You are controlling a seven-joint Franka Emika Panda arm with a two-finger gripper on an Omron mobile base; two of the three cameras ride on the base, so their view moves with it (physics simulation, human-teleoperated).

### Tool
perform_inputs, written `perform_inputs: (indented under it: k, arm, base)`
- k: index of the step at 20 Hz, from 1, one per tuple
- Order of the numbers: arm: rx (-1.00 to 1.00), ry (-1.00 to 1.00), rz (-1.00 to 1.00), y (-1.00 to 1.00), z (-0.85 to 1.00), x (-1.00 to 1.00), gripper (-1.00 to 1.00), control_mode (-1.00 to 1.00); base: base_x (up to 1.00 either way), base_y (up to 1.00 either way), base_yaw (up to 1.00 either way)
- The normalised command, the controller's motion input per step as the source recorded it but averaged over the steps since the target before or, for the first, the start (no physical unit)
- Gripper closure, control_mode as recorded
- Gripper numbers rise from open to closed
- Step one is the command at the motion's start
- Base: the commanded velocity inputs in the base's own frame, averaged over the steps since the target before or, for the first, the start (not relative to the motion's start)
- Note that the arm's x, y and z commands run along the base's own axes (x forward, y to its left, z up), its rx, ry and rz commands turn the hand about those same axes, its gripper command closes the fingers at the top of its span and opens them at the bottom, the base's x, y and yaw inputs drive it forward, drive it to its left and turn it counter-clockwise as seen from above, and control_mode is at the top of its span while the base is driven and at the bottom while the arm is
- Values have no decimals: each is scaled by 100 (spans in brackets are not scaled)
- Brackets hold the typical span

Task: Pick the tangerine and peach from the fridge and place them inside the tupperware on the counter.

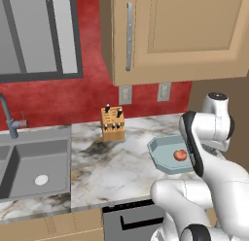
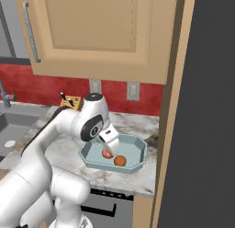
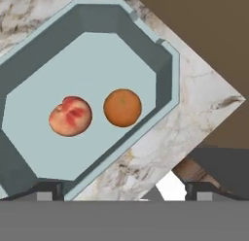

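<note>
Hand view looks straight down into the tupperware (image 3: 29, 65), where the peach (image 3: 70, 115) lies at nine o'clock of the tangerine (image 3: 122, 107), just beside it, both on the tray floor on the counter (image 3: 194, 109). The gripper (image 3: 124, 190) hangs above with fingertips (image 3: 48, 189) spread wide, holding nothing. Both fruits look delivered; I'd judge only a clean lift away is needed.

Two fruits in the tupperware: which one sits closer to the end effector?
The tangerine, plain orange, is closer to the end effector; the pink-red, blotchy peach lies beside it.
</note>
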Motion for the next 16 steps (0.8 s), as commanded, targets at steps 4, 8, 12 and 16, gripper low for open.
perform_inputs:
  k: [4, 8, 12, 16]
  arm:
    - [-2, 10, 11, 48, 60, -17, -100, -100]
    - [-5, 3, 21, 47, 52, -25, -100, -100]
    - [-7, 0, 26, 45, 43, -38, -100, -100]
    - [-6, 0, 27, 45, 41, -43, -100, -100]
  base:
    - [0, 0, 0]
    - [0, 0, 0]
    - [0, 0, 0]
    - [0, 0, 0]
